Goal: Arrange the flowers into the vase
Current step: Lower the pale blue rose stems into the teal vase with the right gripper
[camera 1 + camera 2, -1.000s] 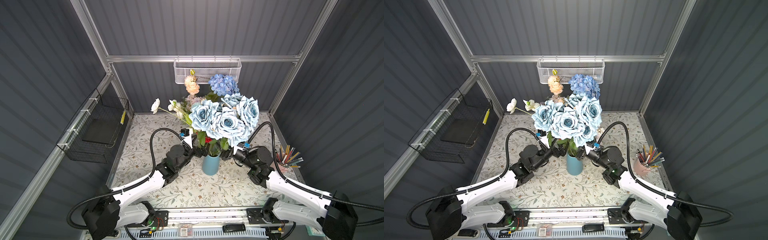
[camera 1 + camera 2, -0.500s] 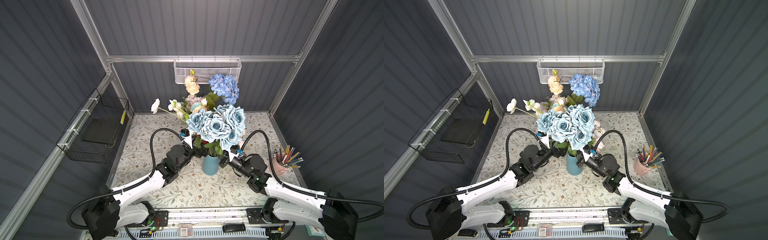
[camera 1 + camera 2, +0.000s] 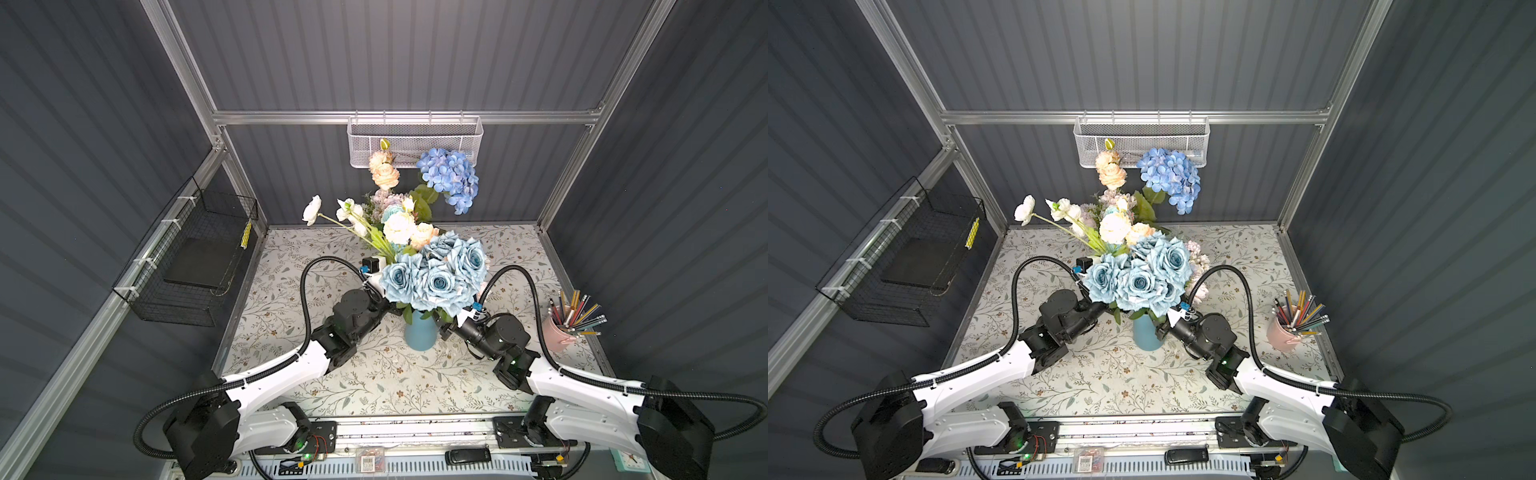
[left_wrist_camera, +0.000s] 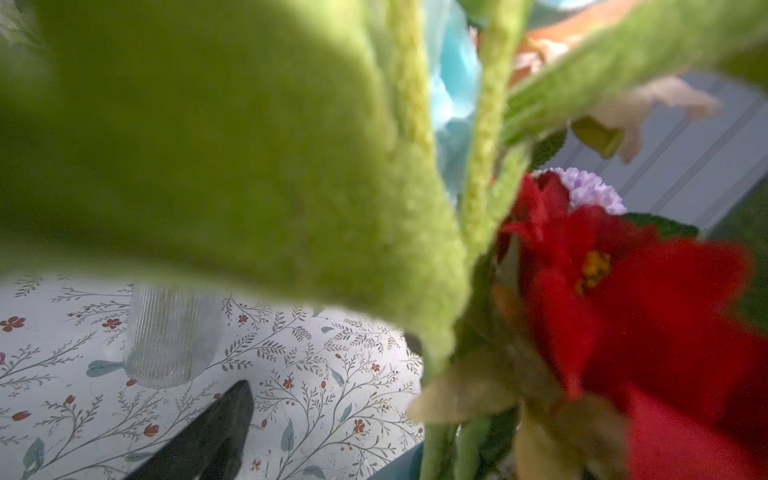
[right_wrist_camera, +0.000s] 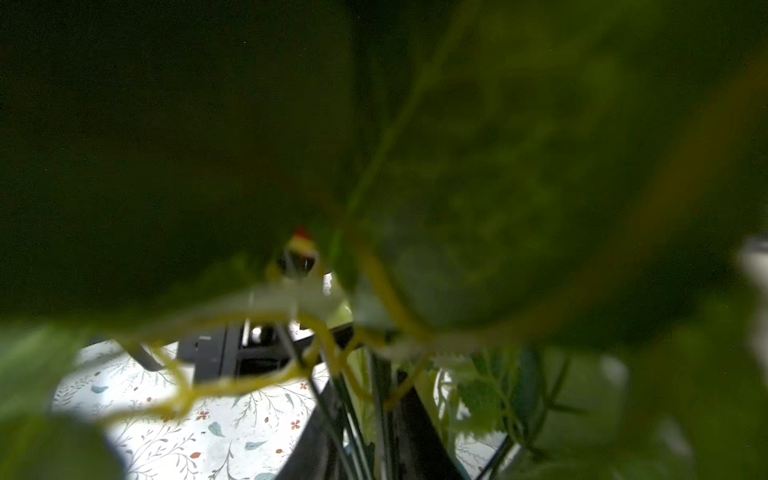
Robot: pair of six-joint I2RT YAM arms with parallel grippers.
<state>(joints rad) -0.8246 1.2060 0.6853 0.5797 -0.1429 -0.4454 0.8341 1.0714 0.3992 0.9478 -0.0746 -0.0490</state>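
In both top views a blue vase (image 3: 419, 334) (image 3: 1146, 337) stands mid-table, full of flowers. A bunch of pale-blue roses (image 3: 436, 280) (image 3: 1138, 280) sits low over its mouth. Cream, peach and white blooms (image 3: 399, 226) and a blue hydrangea (image 3: 451, 178) rise behind. My right gripper (image 3: 444, 325) is at the vase's right side. In the right wrist view its dark fingers (image 5: 316, 440) stand slightly apart, open, with thin green stems (image 5: 353, 415) between them. My left gripper (image 3: 392, 306) is under the roses, open. One of its fingers (image 4: 216, 432) shows beside a red flower (image 4: 623, 311). Leaves hide the other finger.
A pink cup of pencils (image 3: 561, 332) stands at the table's right edge. A white mesh basket (image 3: 415, 141) hangs on the back wall and a black wire basket (image 3: 195, 257) on the left wall. A clear ribbed glass (image 4: 170, 336) stands on the cloth.
The pale-blue roses have come down from high over the bouquet to sit low on the vase. My right arm dropped with them and its fingers have parted. The left arm has not moved.
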